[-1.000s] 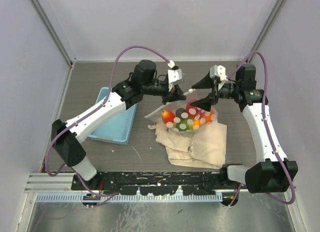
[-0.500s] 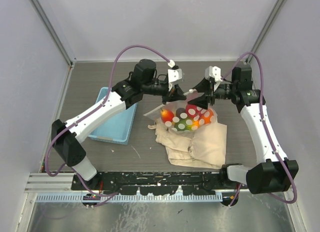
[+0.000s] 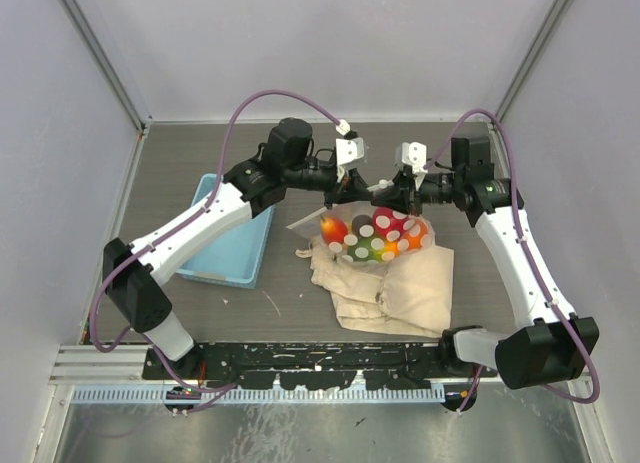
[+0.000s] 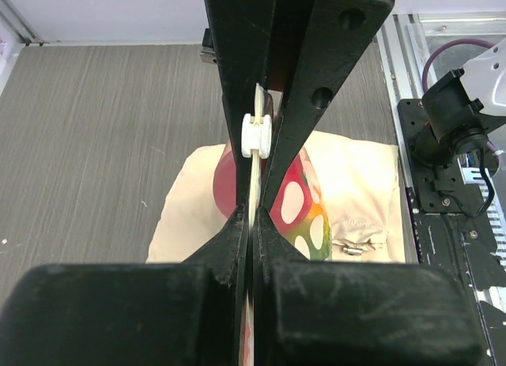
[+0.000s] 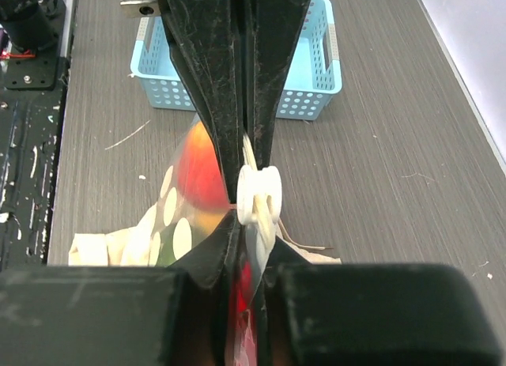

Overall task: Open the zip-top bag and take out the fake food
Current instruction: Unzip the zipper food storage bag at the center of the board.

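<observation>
Over the far edge of the cloth bag (image 3: 400, 288) the zip-top bag (image 3: 378, 235) is held up by its mouth, bulging with the fake food (image 3: 335, 228), red, orange and green through the spotted plastic; whether its bottom rests on the cloth I cannot tell. Sliding the zip open looks like the step in hand. It should go best if the left gripper (image 3: 347, 190) acts as a fixed anchor on the zip strip (image 4: 254, 176) while the right gripper (image 3: 386, 195) draws the slider (image 5: 259, 194) straight along the strip's line, away from that anchor and level above the cloth bag, so the plastic neither buckles nor slips free. Left jaws are clamped fully together on the strip's thin edge; right jaws show only a narrow gap, closing on the bag's mouth just beside the small white slider, which sits outside them
</observation>
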Available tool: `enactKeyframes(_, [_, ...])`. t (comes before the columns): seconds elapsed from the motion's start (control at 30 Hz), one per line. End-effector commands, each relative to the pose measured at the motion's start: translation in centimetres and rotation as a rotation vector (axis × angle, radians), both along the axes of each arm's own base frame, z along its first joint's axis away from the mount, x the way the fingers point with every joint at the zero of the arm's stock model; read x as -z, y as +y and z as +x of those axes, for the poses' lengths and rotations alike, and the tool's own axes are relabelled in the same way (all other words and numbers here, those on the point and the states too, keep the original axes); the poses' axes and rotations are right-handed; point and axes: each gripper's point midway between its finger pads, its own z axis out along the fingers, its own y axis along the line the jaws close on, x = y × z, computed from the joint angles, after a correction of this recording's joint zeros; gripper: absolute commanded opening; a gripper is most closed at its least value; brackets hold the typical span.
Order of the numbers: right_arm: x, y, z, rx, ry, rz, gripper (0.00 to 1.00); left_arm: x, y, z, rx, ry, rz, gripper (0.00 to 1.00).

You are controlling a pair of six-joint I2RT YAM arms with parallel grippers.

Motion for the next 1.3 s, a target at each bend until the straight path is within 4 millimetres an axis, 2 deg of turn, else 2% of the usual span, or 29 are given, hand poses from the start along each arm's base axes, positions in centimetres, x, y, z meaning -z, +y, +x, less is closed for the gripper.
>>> enactKeyframes(0.0, [-0.8, 0.0, -0.3, -0.002, -0.052, -0.016, 0.10, -3.9, 0.0, -0.3, 0.013, -0.069, -0.094, 0.00])
enactKeyframes(0.1, [-0.9, -0.1, -0.6, -0.002, -0.041, -0.008, 0.02, -3.9, 0.3, -0.1, -0.024, -0.055, -0.110, 0.02])
enactKeyframes(0.23, [-0.9, 0.1, -1.3, -0.016, -0.018, 0.009, 0.01, -4.0, 1.2, -0.4, -0.079, -0.004, -0.156, 0.31])
enactKeyframes(0.27, [-0.9, 0.2, -1.5, -0.024, -0.017, 0.015, 0.01, -4.3, 1.5, -0.8, -0.086, 0.010, -0.178, 0.45])
enactKeyframes(0.37, [-0.8, 0.3, -1.9, -0.040, -0.018, 0.028, 0.01, -4.6, 2.5, -1.3, -0.146, 0.066, -0.266, 0.98])
enactKeyframes(0.47, [-0.5, 0.3, -2.2, -0.048, -0.014, 0.035, 0.01, -6.6, 3.1, -1.6, -0.184, 0.122, -0.379, 0.98])
enactKeyframes(0.57, [-0.2, 0.3, -2.5, -0.057, 0.000, 0.045, 0.01, -7.2, 2.7, -1.8, -0.193, 0.226, -0.401, 0.99])
enactKeyframes(0.73, [0.2, 0.2, -2.9, -0.054, 0.010, 0.059, 0.01, -6.5, 1.3, -1.8, -0.228, 0.285, -0.362, 0.74])
enactKeyframes(0.93, [0.4, -0.1, -2.7, -0.042, 0.054, 0.071, 0.01, -6.1, 0.0, -2.7, -0.204, 0.245, -0.344, 0.69])
enactKeyframes(1.03, [0.6, -0.1, -2.6, -0.037, 0.072, 0.069, 0.01, -6.0, -0.6, -2.7, -0.179, 0.250, -0.338, 0.58])
enactKeyframes(1.2, [0.9, 0.0, -2.4, -0.033, 0.093, 0.069, 0.01, -6.0, -1.7, -2.7, -0.156, 0.268, -0.333, 0.53])
enactKeyframes(1.27, [1.0, 0.0, -2.4, -0.034, 0.099, 0.070, 0.01, -6.1, -1.9, -2.6, -0.162, 0.267, -0.335, 0.45])
